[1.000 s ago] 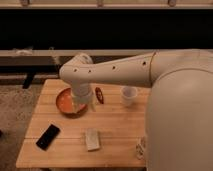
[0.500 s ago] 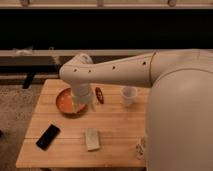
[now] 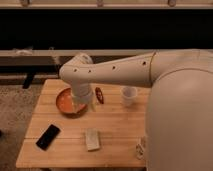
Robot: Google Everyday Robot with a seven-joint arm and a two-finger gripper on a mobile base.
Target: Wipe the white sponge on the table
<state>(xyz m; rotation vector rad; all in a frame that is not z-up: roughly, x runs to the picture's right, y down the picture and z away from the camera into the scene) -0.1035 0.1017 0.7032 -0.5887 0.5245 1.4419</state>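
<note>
One tool (image 3: 81, 106) above orange bowl (image 3: 64, 102) | white sponge (image 3: 92, 139) on table (image 3: 120, 125)

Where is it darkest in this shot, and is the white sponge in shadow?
Camera view: darkest is the background behind the table, nearly black; the table top is warmly lit; the white sponge lies fully lit, no hard shadow on it; the gripper hangs over the orange bowl, apart from the sponge.
</note>
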